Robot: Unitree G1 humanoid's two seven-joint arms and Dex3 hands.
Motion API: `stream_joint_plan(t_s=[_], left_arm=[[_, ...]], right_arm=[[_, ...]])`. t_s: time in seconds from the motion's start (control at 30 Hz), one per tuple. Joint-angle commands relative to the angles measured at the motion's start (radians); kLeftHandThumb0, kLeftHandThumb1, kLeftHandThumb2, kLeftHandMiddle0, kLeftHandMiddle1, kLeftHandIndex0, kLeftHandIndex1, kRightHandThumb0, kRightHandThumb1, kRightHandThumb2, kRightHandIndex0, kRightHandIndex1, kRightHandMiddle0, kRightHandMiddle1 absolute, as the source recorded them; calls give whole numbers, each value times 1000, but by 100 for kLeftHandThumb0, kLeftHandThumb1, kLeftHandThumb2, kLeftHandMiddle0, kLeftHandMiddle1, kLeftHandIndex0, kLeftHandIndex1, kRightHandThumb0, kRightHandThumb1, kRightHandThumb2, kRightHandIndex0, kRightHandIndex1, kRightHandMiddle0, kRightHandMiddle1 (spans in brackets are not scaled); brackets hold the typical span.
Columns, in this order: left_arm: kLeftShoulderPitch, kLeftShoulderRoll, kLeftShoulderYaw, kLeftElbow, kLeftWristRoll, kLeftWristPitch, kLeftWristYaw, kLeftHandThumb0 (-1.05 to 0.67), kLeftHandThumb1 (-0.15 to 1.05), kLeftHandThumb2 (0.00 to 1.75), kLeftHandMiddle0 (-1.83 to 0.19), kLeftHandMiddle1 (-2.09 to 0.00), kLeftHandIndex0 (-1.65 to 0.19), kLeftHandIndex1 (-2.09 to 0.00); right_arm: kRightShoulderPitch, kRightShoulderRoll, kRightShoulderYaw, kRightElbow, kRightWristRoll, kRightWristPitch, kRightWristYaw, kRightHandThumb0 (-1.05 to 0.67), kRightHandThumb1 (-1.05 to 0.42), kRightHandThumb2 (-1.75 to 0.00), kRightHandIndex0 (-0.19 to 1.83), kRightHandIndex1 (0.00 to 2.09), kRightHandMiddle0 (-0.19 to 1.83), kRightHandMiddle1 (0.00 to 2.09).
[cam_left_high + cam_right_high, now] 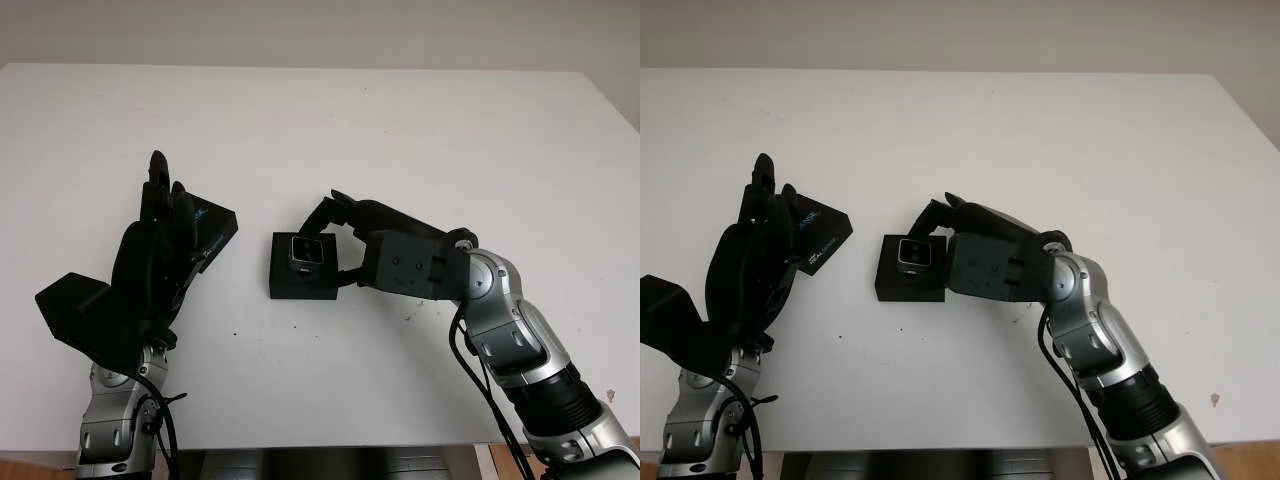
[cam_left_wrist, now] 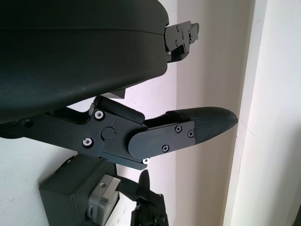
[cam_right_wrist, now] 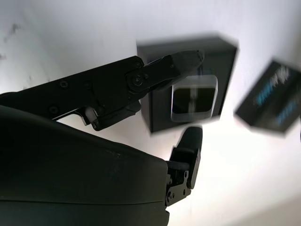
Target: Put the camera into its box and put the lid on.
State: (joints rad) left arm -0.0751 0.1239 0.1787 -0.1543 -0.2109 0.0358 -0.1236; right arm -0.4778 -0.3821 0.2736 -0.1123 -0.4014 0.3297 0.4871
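Note:
A small black box stands on the white table near the middle. The grey square camera sits on top of it, lens facing up. My right hand reaches in from the right and straddles the box; one finger lies along the camera's far edge and the thumb stands off its near side. The black lid, with blue print, lies left of the box. My left hand is raised in front of the lid, fingers pointing away, open and holding nothing.
The table's far half and right side are bare white surface. Its front edge runs just behind both forearms. A black wrist housing juts out at the left of my left arm.

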Motion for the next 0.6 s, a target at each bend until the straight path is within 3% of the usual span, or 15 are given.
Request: stream_joint_plan(t_s=[0.0, 0.07, 0.13, 0.27, 0.57], left_arm=[[-3, -1, 0, 12, 1, -12, -2, -70, 105, 62, 19, 0, 19, 0], [-2, -4, -2, 13, 3, -17, 0, -70, 105, 63, 19, 0, 19, 0], [-4, -4, -5, 20, 4, -26, -3, -70, 105, 63, 19, 0, 19, 0], [-10, -5, -5, 33, 6, -33, 1, -70, 105, 63, 19, 0, 19, 0], [-15, -3, -6, 42, 6, -40, -2, -70, 105, 63, 19, 0, 19, 0]], right_arm=[[2, 7, -25, 1, 10, -30, -34, -66, -97, -6, 1, 12, 12, 27], [1, 11, -37, 2, 15, -63, -69, -67, -100, -6, 12, 15, 16, 40], [-2, 14, -45, 8, 24, -82, -87, -68, -102, -5, 21, 14, 5, 71], [-8, 18, -65, 19, 52, -96, -102, -65, -101, -5, 34, 19, 2, 93], [-9, 14, -78, 20, 76, -86, -102, -64, -99, -5, 45, 26, 5, 100]])
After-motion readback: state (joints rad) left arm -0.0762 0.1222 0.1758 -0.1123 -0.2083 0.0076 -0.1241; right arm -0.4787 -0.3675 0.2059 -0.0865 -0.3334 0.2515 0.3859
